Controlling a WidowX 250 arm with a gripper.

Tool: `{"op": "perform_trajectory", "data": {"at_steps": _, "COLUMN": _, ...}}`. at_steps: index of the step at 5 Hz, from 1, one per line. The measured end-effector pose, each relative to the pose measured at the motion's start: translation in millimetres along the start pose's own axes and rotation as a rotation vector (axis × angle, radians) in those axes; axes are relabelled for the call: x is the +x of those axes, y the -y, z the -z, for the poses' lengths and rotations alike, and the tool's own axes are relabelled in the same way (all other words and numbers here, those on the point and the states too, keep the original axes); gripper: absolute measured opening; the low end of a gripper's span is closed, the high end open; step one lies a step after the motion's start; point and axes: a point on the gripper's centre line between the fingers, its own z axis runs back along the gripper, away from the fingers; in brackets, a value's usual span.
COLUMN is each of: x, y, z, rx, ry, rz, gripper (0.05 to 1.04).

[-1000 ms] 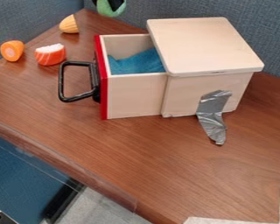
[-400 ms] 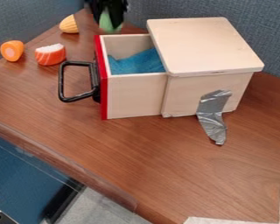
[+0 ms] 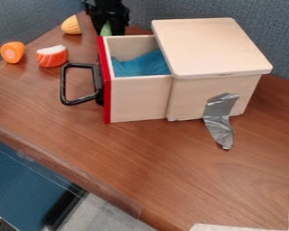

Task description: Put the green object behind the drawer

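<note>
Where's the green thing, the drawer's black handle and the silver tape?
Green thing (image 3: pixel 106 30): camera view, on its visible side.
Black handle (image 3: pixel 63 84): camera view, on its outer bar.
Silver tape (image 3: pixel 218 118): camera view, near its middle.

The camera looked down at a slant from above the near side of the desk (image 3: pixel 141 162), facing the blue-grey partition (image 3: pixel 195 9) behind. It stood close enough for the box (image 3: pixel 213 49) and drawer (image 3: pixel 137 99) to fill much of the upper middle, with the floor (image 3: pixel 110 212) coming in at lower left.
</note>
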Motion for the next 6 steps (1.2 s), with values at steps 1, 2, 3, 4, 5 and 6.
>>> {"op": "perform_trajectory", "data": {"at_steps": 1, "x": -3, "y": -1, "z": 4, "rx": 0.007, "ry": -0.007, "rz": 0.006, "gripper": 0.559}}
{"op": "perform_trajectory", "data": {"at_steps": 2, "x": -4, "y": -2, "z": 5, "rx": 0.012, "ry": -0.008, "rz": 0.011, "gripper": 0.631}}
{"op": "perform_trajectory", "data": {"at_steps": 3, "x": -4, "y": -1, "z": 5, "rx": 0.007, "ry": -0.007, "rz": 0.01, "gripper": 0.928}}
{"op": "perform_trajectory", "data": {"at_steps": 4, "x": -5, "y": 2, "z": 7, "rx": -0.013, "ry": -0.008, "rz": 0.013, "gripper": 1.011}}
{"op": "perform_trajectory", "data": {"at_steps": 5, "x": -6, "y": 7, "z": 2, "rx": -0.035, "ry": -0.002, "rz": 0.02, "gripper": 1.005}}
{"op": "perform_trajectory", "data": {"at_steps": 6, "x": -1, "y": 12, "z": -25, "rx": -0.056, "ry": 0.049, "rz": 0.031, "gripper": 1.001}}
